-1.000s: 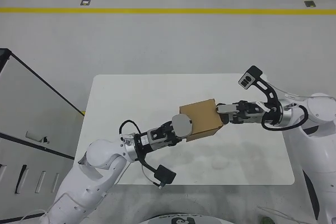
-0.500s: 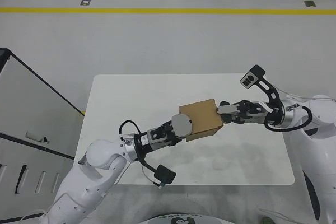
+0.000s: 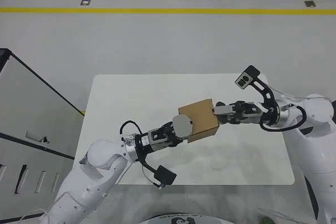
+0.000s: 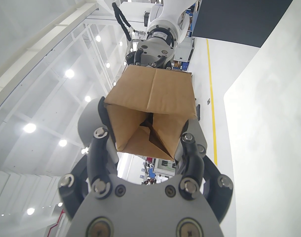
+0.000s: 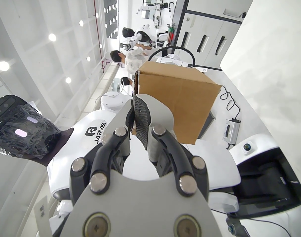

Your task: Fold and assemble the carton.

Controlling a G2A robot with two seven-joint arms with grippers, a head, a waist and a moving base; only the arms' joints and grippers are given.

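White table (image 3: 117, 101); carton (image 3: 199, 115) interior mostly hidden

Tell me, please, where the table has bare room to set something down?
Bare: the far strip of the table beyond the carton, and the near stretch between the carton and the robot-side edge. Crowded: the middle, where the left gripper grips the carton and the right gripper is shut beside it.

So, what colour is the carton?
The carton is plain brown cardboard, with no print that I can see. The left wrist view shows it best.
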